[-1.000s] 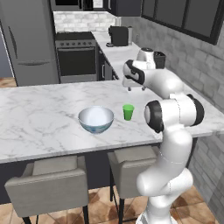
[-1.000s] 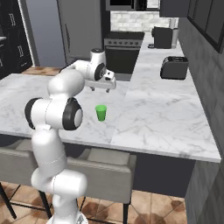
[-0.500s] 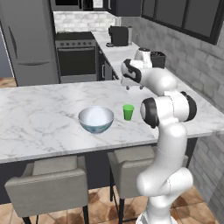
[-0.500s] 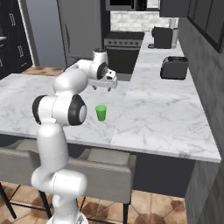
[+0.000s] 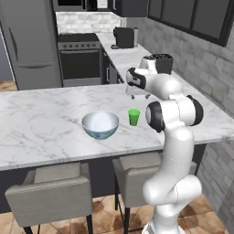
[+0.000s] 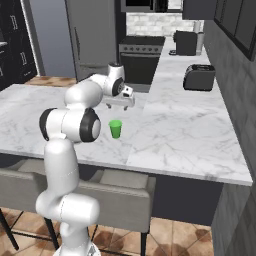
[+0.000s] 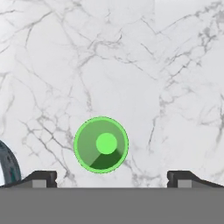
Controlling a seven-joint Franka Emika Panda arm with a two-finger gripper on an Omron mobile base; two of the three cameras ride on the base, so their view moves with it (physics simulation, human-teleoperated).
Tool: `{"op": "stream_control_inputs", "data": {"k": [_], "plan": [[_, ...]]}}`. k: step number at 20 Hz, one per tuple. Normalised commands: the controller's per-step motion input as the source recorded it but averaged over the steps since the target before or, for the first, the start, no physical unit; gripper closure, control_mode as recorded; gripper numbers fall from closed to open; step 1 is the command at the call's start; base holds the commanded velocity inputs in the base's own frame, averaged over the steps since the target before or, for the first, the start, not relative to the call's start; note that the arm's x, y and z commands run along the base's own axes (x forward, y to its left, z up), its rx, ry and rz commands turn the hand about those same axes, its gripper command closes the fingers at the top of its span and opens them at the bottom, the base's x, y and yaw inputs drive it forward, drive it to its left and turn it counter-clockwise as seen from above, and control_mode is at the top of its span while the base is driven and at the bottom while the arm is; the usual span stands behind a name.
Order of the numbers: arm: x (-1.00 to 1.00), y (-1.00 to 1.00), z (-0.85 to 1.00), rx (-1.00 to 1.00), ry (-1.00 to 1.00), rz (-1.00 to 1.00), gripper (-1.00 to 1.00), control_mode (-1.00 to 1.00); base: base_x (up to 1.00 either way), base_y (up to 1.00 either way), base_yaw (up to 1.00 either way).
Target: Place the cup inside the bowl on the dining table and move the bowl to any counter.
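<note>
We've got the gripper hanging above the dining table, jaws spread wide apart with nothing between them. The cup stands upright on the marble just beside the bowl, not touching it. Both sit well back from the table's chair-side edge, and the gripper hovers past the cup.

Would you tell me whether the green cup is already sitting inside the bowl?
No, the cup stands upright on the dining table, beside the bowl and apart from it.

Bowl, cup on dining table
</note>
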Motion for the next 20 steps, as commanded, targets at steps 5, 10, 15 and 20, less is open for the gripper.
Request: {"op": "stream_control_inputs", "data": {"k": [5,10,15,20], "plan": [[0.08,0.00,-0.38,0.00,0.00,0.00,-1.00,-1.00,0.00,0.00,0.00],[0.13,0.00,-0.32,0.00,0.00,0.00,-1.00,-1.00,0.00,0.00,0.00],[0.12,0.00,-0.28,0.00,0.00,0.00,-1.00,-1.00,0.00,0.00,0.00],[0.09,0.00,-0.29,0.00,0.00,0.00,-1.00,-1.00,0.00,0.00,0.00]]}}
